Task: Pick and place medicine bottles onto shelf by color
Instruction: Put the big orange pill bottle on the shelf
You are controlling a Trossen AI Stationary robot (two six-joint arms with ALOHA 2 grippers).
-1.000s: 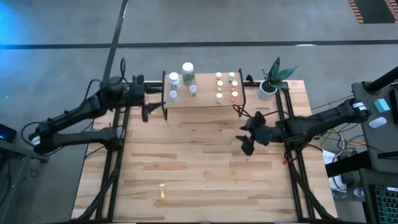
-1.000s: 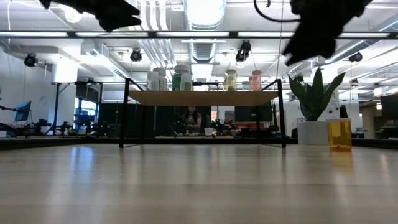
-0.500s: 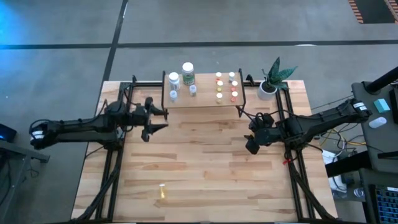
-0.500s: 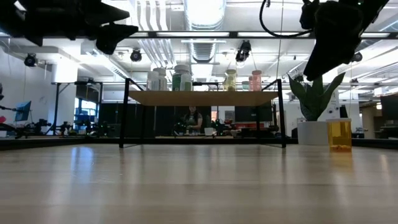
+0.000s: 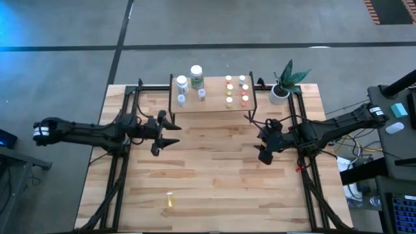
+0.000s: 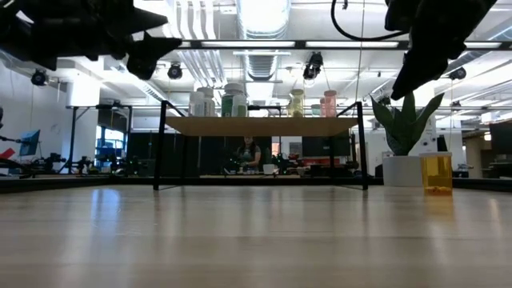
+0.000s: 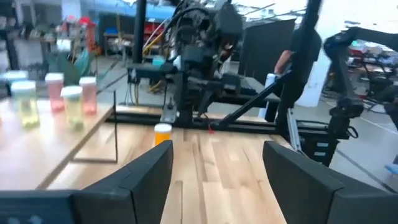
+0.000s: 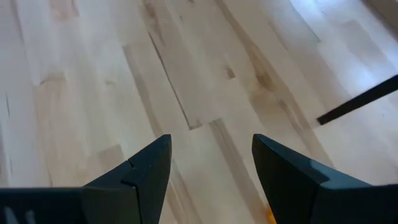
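The shelf (image 5: 214, 106) stands at the table's far middle. Medicine bottles stand on its top: white ones (image 5: 189, 79) at its left end, small yellow and red ones (image 5: 236, 91) at its right end. In the low view they show as a row (image 6: 264, 104). An amber bottle (image 7: 163, 132) stands on the table beyond my left gripper, beside the plant pot in the low view (image 6: 436, 172). My left gripper (image 5: 175, 134) hovers open just near-left of the shelf, pointing level toward the table's right. My right gripper (image 5: 262, 155) hovers open near-right of the shelf, slanting down over bare wood (image 8: 211, 162).
A white pot with a green plant (image 5: 281, 91) stands at the far right corner beside the shelf. A small yellowish object (image 5: 169, 200) sits near the table's near edge. Black frame rails (image 5: 120, 175) run along both sides. Bare wood lies between the two grippers.
My left gripper has swung from the shelf's left end toward the table's near edge and right, sinking and levelling out, its fingers still open. My right gripper has tipped a little further down in place. No bottle has moved.
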